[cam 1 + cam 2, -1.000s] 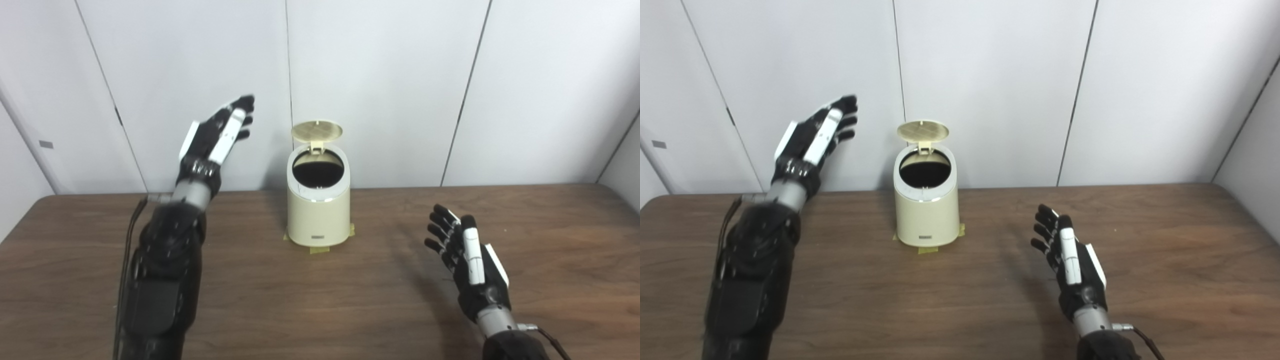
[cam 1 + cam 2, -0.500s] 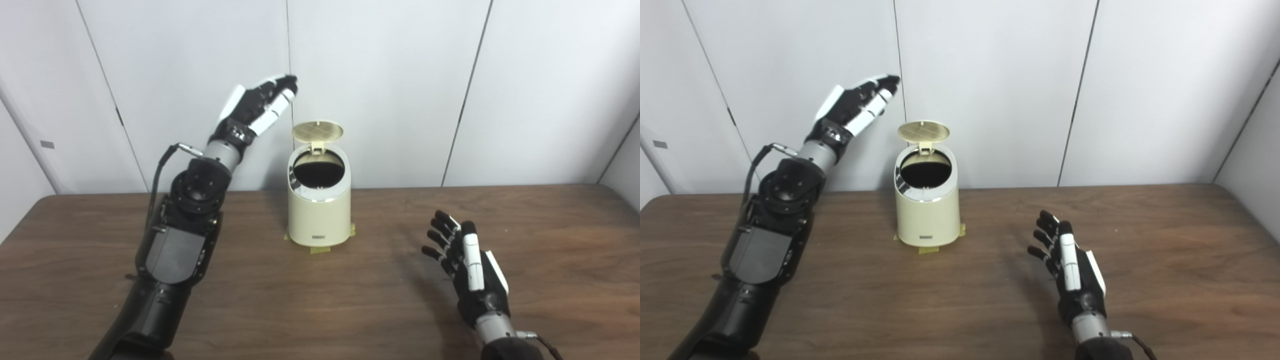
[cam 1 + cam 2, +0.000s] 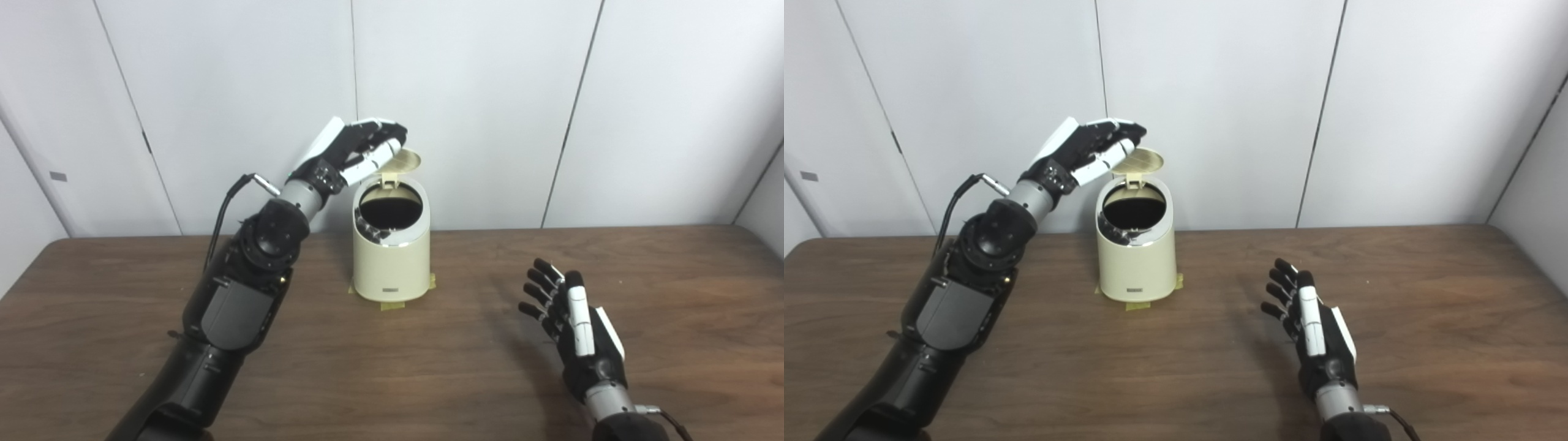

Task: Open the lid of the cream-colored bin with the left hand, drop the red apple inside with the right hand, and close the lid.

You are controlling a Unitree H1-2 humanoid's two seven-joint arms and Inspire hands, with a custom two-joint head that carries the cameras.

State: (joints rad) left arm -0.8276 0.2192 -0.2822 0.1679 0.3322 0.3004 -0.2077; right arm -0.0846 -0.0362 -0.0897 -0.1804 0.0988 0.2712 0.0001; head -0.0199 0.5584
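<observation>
The left hand (image 3: 352, 150) reaches over the upright lid (image 3: 405, 161) of the cream-colored bin (image 3: 391, 257), fingers loosely spread, holding nothing; contact with the lid is unclear. On the wooden table (image 3: 429, 380), well right of the open bin, the right hand (image 3: 572, 327) hovers empty, fingers apart.

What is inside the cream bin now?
The cream bin stands with its lid up, but its inside looks only dark. No apple shows there; the bottom cannot be seen.
</observation>
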